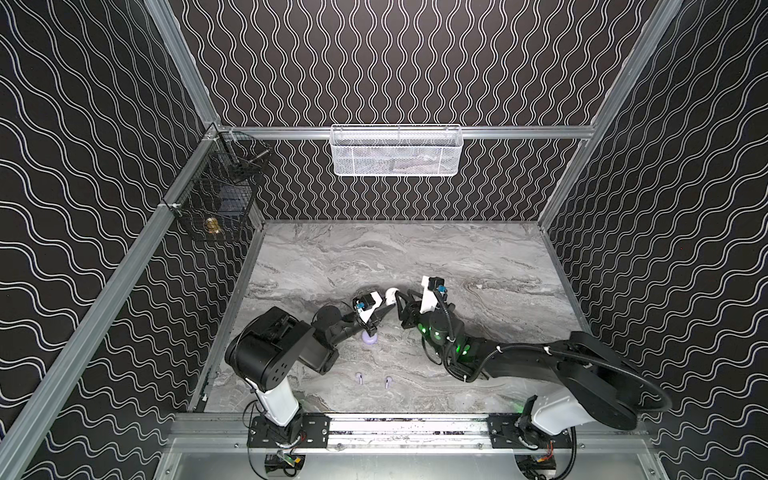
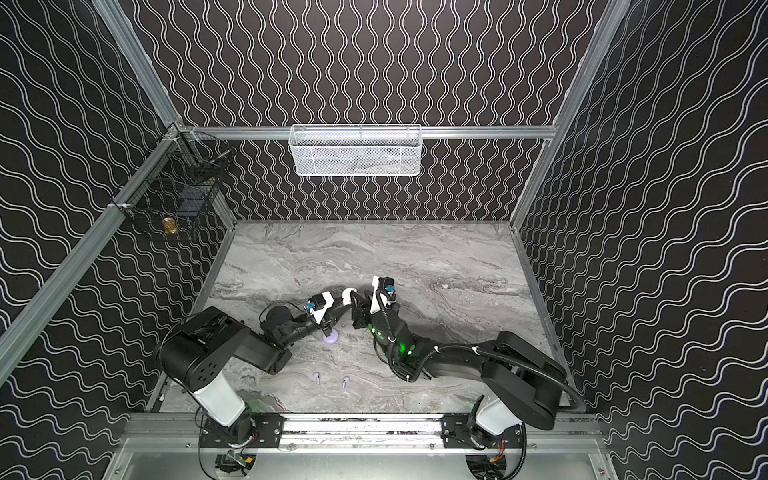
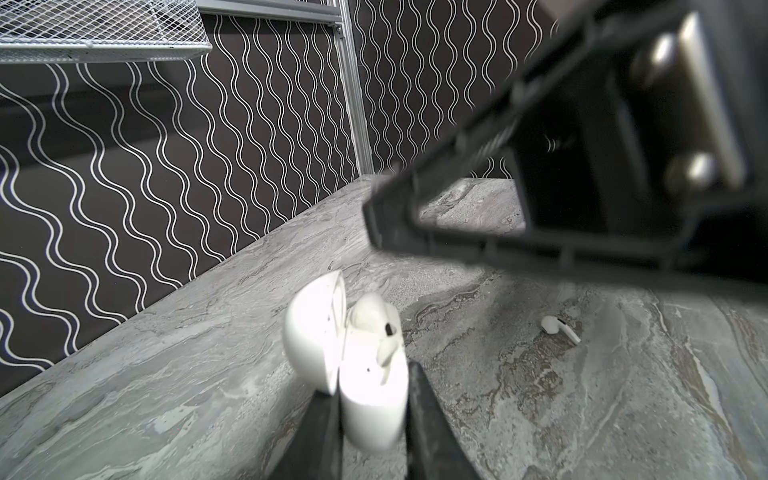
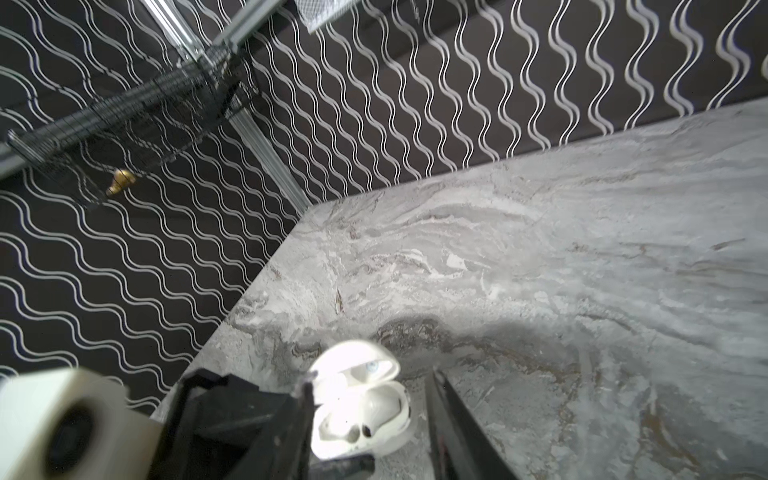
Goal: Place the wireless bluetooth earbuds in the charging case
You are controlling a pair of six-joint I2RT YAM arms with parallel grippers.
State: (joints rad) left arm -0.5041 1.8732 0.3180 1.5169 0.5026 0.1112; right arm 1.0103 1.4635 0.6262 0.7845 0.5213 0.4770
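Note:
An open white charging case (image 3: 374,399) is held upright above the marble table, lid back, with my left gripper (image 3: 372,386) shut on its lower body. One white earbud (image 3: 386,332) sits in a well of the case. A second white earbud (image 3: 559,328) lies on the table beyond it. My right gripper (image 4: 370,399) hovers over the case (image 4: 361,415), open, with a gap on one side. In both top views the two grippers (image 1: 386,311) (image 1: 401,305) meet at the case (image 1: 390,294) near the table's middle. Two lavender earbuds (image 1: 359,377) (image 1: 388,380) lie near the front edge.
A round lavender case (image 1: 370,337) rests on the table, partly under the left wrist. A white mesh basket (image 1: 395,149) hangs on the back wall. A black wire basket (image 1: 220,187) hangs on the left wall. Patterned walls close the table in on three sides.

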